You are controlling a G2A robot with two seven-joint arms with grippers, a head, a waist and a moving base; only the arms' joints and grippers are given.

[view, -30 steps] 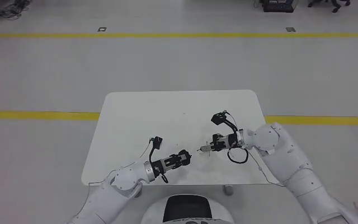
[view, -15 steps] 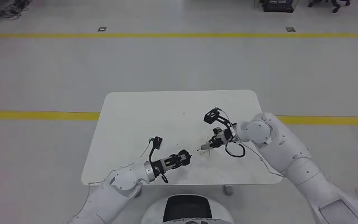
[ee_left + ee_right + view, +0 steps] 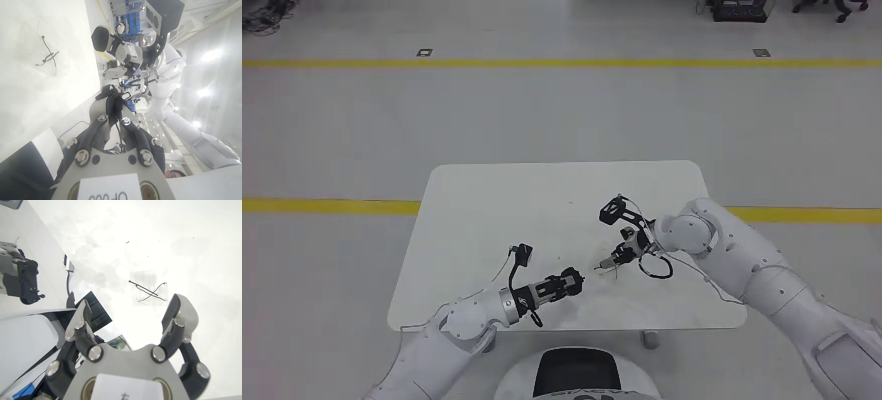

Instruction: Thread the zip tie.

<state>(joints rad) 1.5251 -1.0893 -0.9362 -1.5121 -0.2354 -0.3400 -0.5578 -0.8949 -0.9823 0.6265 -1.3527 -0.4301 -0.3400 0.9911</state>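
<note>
Three black zip ties (image 3: pixel 149 291) lie crossed on a clear plastic sheet (image 3: pixel 143 275) on the white table (image 3: pixel 502 210). My right gripper (image 3: pixel 130 300) hangs open just above the table, its ribbed pads spread wide, and the ties lie a short way beyond its fingertips. From above, the right gripper (image 3: pixel 602 264) sits near the table's front middle. My left gripper (image 3: pixel 111 91) is shut with a thin black zip tie between its black fingers, low at the front edge (image 3: pixel 575 281). The other zip ties (image 3: pixel 48 55) lie off to one side of it.
The table's front edge runs close under the left gripper. A few tiny dark specks (image 3: pixel 127 242) dot the tabletop beyond the sheet. The left gripper (image 3: pixel 28 283) also appears off to the side in the right wrist view. Yellow floor lines (image 3: pixel 332 206) cross the floor around the table.
The right arm has swung its wrist inward and slightly toward the table's middle, turning the gripper over the ties. The left arm has stayed where it was.
</note>
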